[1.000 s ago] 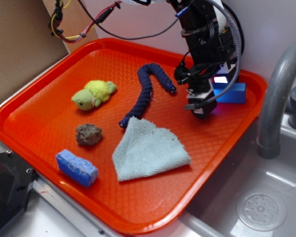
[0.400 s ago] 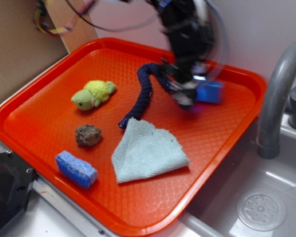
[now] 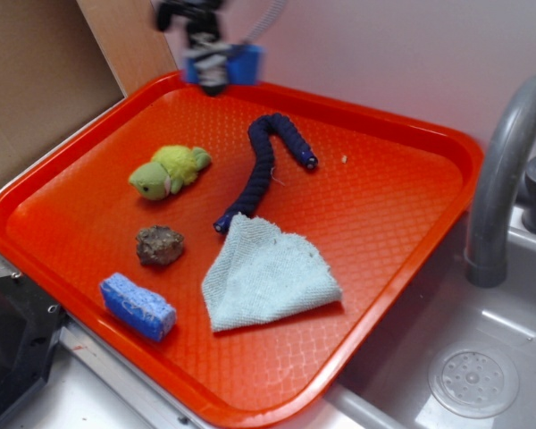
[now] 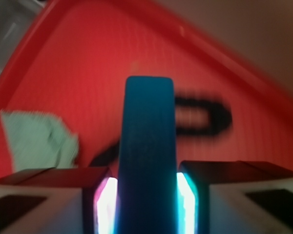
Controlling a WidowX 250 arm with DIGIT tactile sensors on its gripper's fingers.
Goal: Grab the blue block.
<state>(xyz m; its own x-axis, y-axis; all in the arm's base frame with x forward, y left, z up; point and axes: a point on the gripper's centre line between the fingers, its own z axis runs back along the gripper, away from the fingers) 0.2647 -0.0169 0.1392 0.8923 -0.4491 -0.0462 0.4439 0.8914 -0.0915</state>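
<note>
Tray's (image 3: pixel 402 192) right half bare and passable, rope (image 3: pixel 266 170) and cloth (image 3: pixel 266 273) mid-tray, plush (image 3: pixel 168 170), rock (image 3: pixel 160 244), sponge (image 3: pixel 138 305) crowding left, faucet (image 3: pixel 505 170) blocking right.

Blue block (image 4: pixel 147 156): smooth, solid, matt faces (blurred in both views). Orange tray (image 3: pixel 402 223): plastic with a fine diamond-textured surface and slight gloss. Pale green cloth (image 3: pixel 266 273): woven, nubbly. Blue sponge (image 3: pixel 138 305): porous, rough. Brown rock (image 3: pixel 160 244): coarse, matt. Green toy (image 3: pixel 169 170): fuzzy plush. Sink (image 3: pixel 464 375): brushed metal.
</note>
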